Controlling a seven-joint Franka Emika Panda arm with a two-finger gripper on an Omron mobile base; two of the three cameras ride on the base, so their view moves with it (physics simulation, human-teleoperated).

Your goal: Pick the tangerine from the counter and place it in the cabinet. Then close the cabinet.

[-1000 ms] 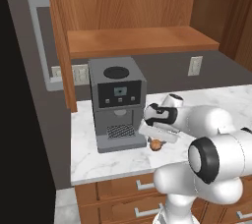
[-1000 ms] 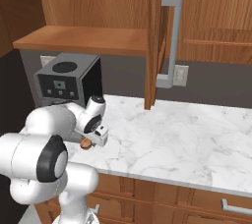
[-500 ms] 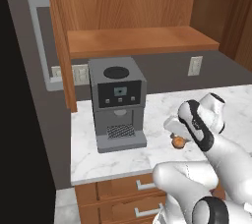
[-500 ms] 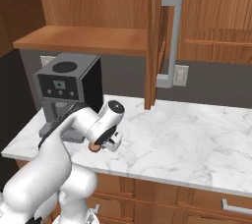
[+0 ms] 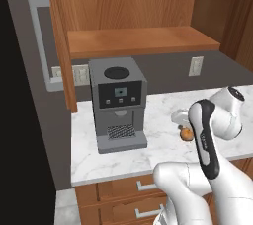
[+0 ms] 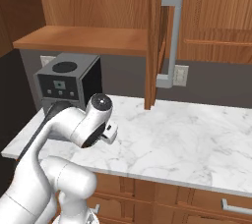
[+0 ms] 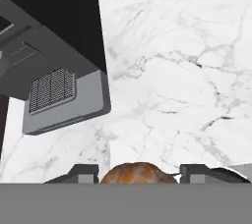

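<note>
Above the marble counter (image 5: 158, 115), near its front edge, my gripper (image 7: 139, 175) pinches the tangerine (image 7: 139, 173) snugly; I should rise clear of the coffee machine (image 5: 118, 103) toward the open cabinet (image 5: 143, 41).

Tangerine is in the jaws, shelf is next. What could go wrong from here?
1. Hand view shows just the top of the tangerine between the fingertips, so the grip may be shallow and it could slip on the lift.
2. The coffee machine stands close beside the gripper; a swing that way could clip it.
3. The cabinet shelf sits directly above, with the open door hanging beside the path; the arm could hit either.
</note>
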